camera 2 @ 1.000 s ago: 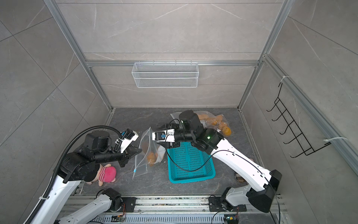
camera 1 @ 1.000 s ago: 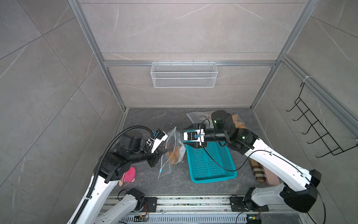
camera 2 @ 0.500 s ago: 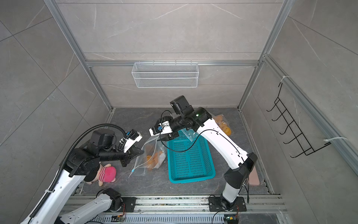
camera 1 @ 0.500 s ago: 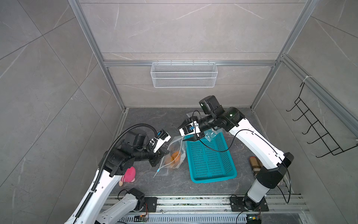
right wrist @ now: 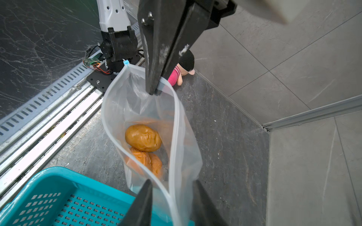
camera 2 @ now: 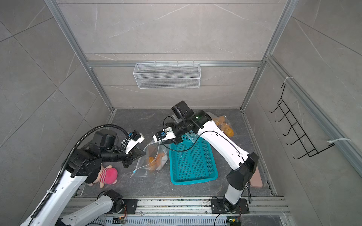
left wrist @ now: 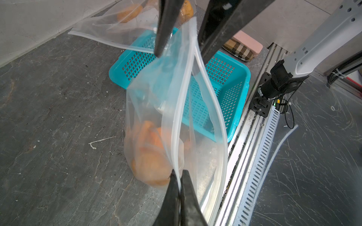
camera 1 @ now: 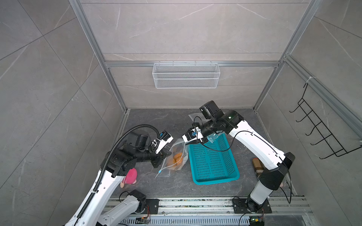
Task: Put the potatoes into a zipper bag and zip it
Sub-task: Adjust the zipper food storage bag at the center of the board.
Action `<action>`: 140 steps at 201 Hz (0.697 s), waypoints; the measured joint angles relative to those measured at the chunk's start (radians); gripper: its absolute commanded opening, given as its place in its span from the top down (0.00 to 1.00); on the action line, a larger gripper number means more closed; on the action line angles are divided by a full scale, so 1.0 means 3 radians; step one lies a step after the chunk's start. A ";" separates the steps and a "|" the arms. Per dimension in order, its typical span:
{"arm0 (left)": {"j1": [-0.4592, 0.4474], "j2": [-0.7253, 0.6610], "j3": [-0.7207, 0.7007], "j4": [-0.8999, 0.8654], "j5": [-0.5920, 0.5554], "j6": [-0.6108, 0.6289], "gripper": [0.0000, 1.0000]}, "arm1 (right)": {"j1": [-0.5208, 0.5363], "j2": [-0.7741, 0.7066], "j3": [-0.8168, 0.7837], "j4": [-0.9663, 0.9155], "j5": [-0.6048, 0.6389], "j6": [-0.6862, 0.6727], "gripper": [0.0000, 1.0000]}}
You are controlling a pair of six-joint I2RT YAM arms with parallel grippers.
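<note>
In a top view the zipper bag hangs above the counter beside the basket, with potatoes inside; both grips are hidden there. Left wrist: your left fingers pinch its rim shut. Right wrist: your right fingers straddle the opposite rim, apart. Clamp squarely on the zip strip before pulling taut.

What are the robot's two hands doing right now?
Left gripper: shut on the rim of the bag.
Right gripper: open, one finger either side of the bag's rim.
</note>
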 measured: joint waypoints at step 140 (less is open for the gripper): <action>0.0000 -0.0796 -0.0477 0.0543 -0.0621 -0.0112 0.15 | -0.0668 -0.0120 -0.0416 0.1264 -0.0109 0.1757 1.00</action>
